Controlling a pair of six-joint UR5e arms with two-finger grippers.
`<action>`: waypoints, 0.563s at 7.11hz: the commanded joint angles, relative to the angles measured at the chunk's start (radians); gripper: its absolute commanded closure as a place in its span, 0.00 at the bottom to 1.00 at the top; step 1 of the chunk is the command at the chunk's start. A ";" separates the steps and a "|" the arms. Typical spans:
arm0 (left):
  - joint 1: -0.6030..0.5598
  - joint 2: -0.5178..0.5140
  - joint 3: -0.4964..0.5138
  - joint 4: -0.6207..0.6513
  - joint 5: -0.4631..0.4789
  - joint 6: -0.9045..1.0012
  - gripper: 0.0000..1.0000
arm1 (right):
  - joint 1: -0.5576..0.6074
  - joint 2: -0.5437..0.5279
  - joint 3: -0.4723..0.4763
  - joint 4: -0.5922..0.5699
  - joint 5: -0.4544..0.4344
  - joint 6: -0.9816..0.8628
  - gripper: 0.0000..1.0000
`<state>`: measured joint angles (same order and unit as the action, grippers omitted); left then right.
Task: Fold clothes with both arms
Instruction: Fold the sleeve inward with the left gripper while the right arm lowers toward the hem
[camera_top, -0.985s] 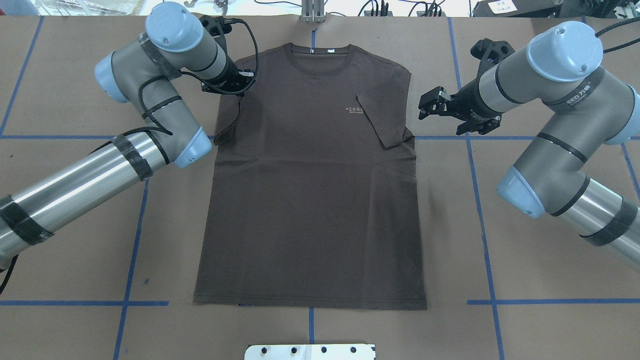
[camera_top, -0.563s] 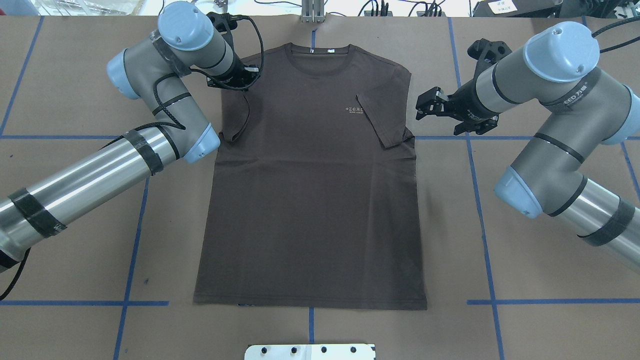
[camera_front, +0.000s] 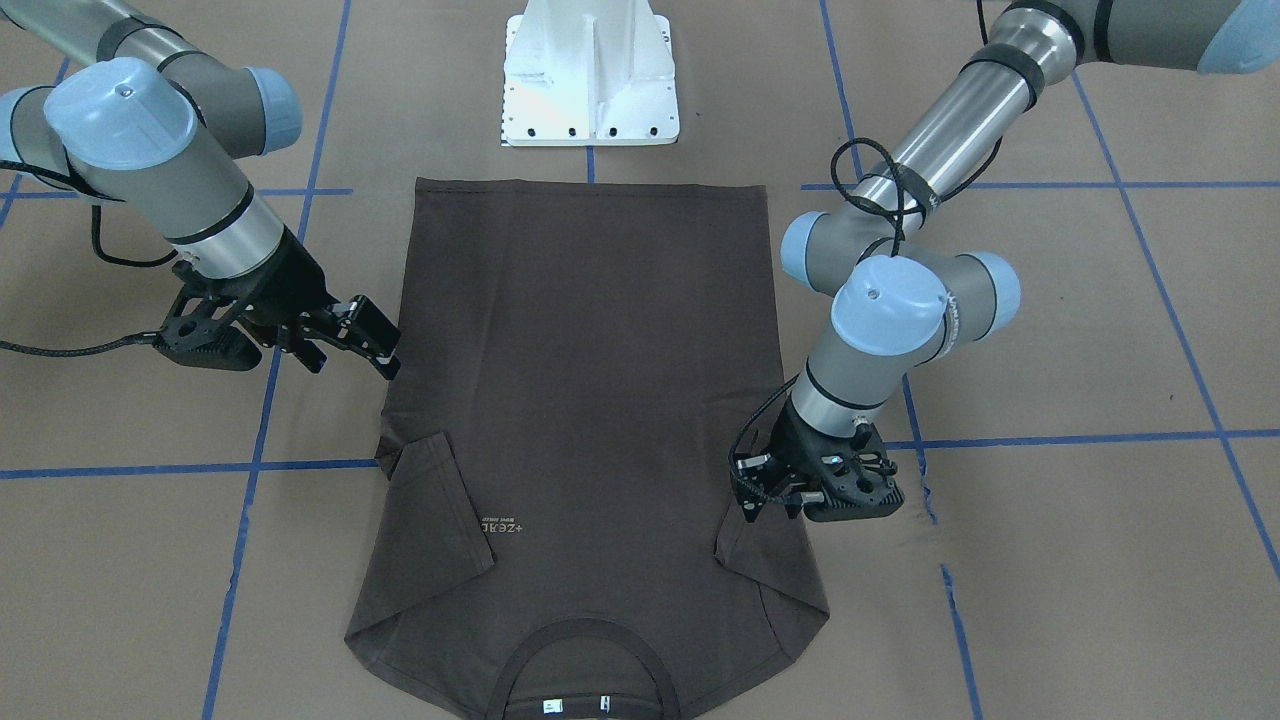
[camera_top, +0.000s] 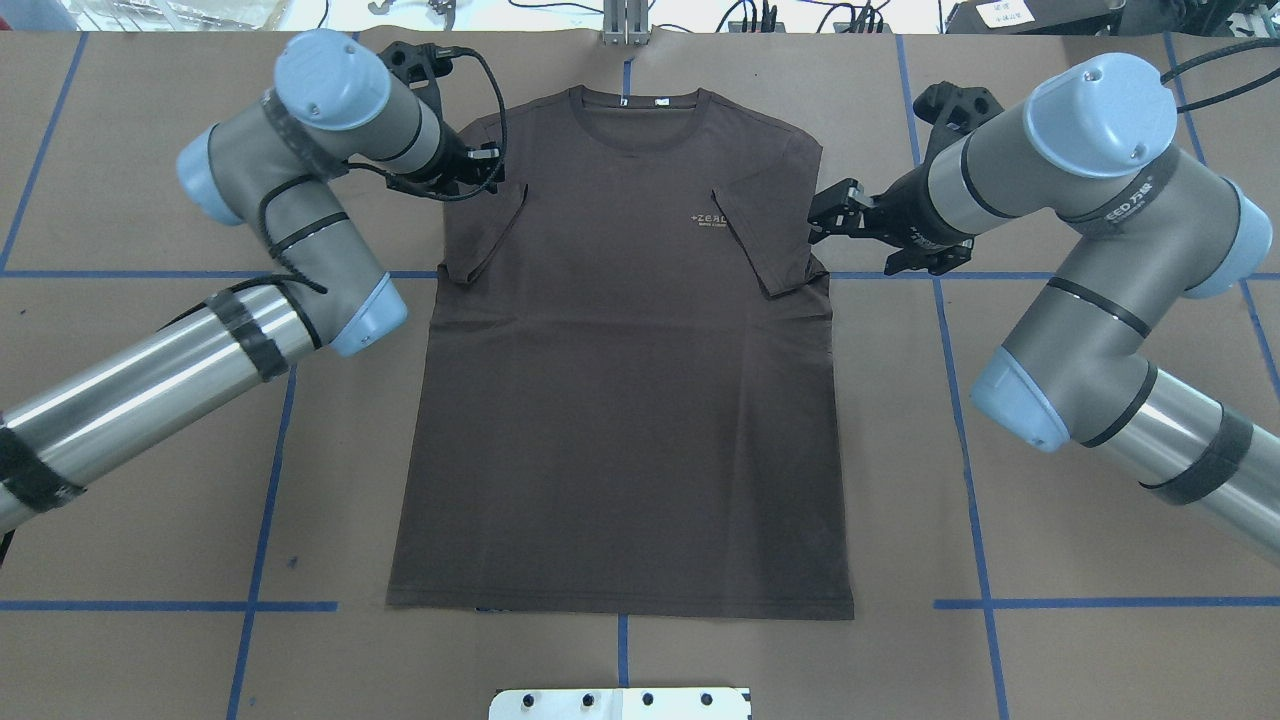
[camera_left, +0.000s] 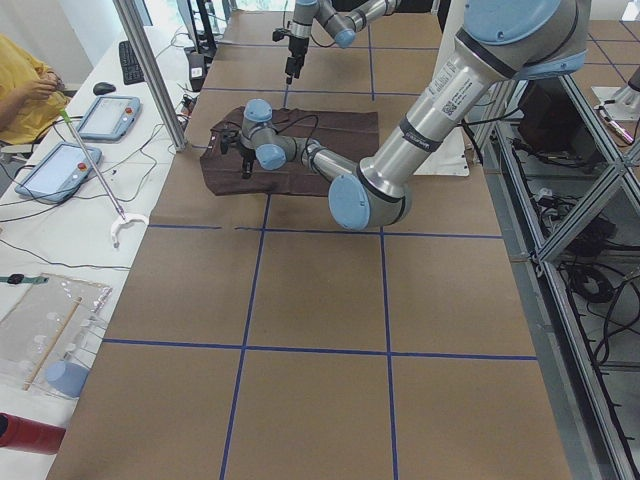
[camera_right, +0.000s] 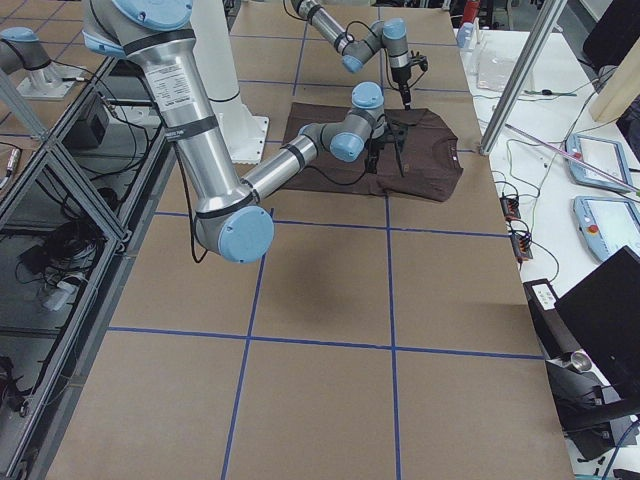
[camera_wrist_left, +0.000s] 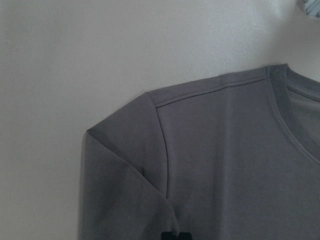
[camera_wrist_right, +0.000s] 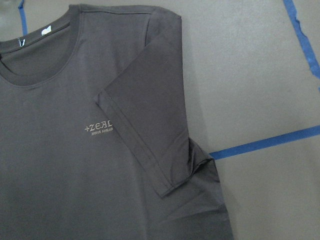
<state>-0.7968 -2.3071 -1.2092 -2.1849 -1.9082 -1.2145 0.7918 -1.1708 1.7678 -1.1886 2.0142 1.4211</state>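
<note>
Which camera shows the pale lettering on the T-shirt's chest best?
The right wrist-mounted view: the lettering is large, upright and sharp. Overhead it is small; front-facing, small and upside down. The side views are too far, and the left wrist view misses it.

I watch over a brown surface (camera_top: 130, 650) gridded with blue tape lines (camera_top: 958, 400). In the left-end view a white bench (camera_left: 60, 230) runs along the nine o'clock side, carrying a grey tablet (camera_left: 110, 115), a second tablet (camera_left: 55, 170) and a keyboard (camera_left: 130, 62). A person in yellow (camera_left: 25, 85) sits at ten o'clock. A slanted aluminium post (camera_left: 150, 70) stands at eleven o'clock. At three o'clock an open metal frame (camera_left: 548, 305) holds tangled cables (camera_left: 590, 280). The light is even and flat.
</note>
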 joint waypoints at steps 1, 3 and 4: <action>0.052 0.121 -0.201 0.005 -0.006 -0.075 0.25 | -0.274 -0.079 0.138 -0.015 -0.323 0.154 0.00; 0.051 0.257 -0.376 0.007 -0.136 -0.088 0.26 | -0.579 -0.167 0.266 -0.079 -0.594 0.362 0.00; 0.053 0.262 -0.383 0.005 -0.138 -0.100 0.26 | -0.671 -0.167 0.303 -0.167 -0.647 0.419 0.01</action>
<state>-0.7462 -2.0790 -1.5488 -2.1785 -2.0096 -1.3000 0.2613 -1.3205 2.0120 -1.2724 1.4659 1.7468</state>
